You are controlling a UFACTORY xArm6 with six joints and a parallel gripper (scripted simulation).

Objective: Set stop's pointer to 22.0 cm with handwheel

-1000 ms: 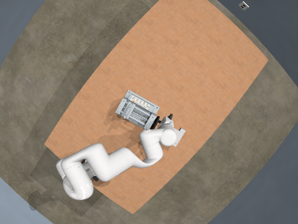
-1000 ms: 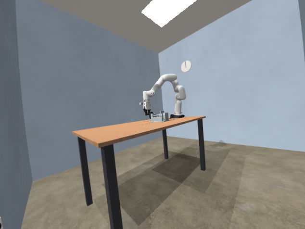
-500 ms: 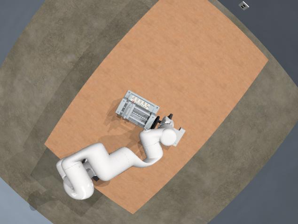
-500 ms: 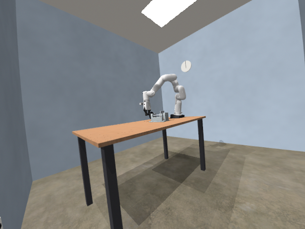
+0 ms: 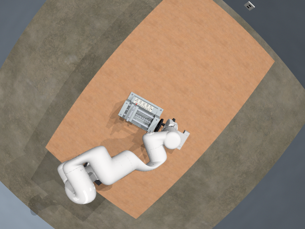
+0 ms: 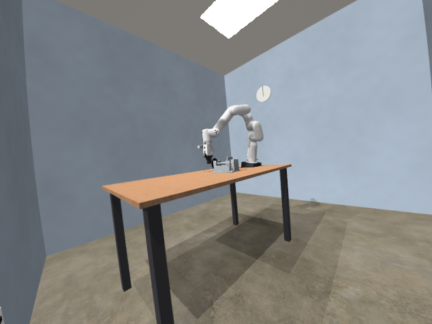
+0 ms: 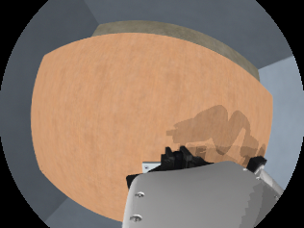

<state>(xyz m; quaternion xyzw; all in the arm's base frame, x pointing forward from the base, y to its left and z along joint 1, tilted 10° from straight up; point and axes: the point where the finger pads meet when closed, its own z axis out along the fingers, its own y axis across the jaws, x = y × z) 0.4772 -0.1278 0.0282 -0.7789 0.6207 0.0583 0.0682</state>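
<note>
A grey stop fixture (image 5: 140,111) sits on the wooden table, with a white scale strip (image 5: 143,103) along its far side and a small red pointer (image 5: 136,104) near the strip's left end. A black handwheel (image 5: 160,123) stands at the fixture's right end. My gripper (image 5: 165,125) hangs over the handwheel and is shut on its handle. From the side, my gripper (image 6: 208,160) reaches down at the left end of the fixture (image 6: 225,165). In the wrist view my own grey gripper body (image 7: 205,214) hides the fingers; only dark edges (image 7: 182,157) show above it.
My white arm (image 5: 110,165) stretches from its base (image 5: 78,182) at the table's near-left edge, passing just in front of the fixture. A round clock (image 6: 263,93) hangs on the far wall.
</note>
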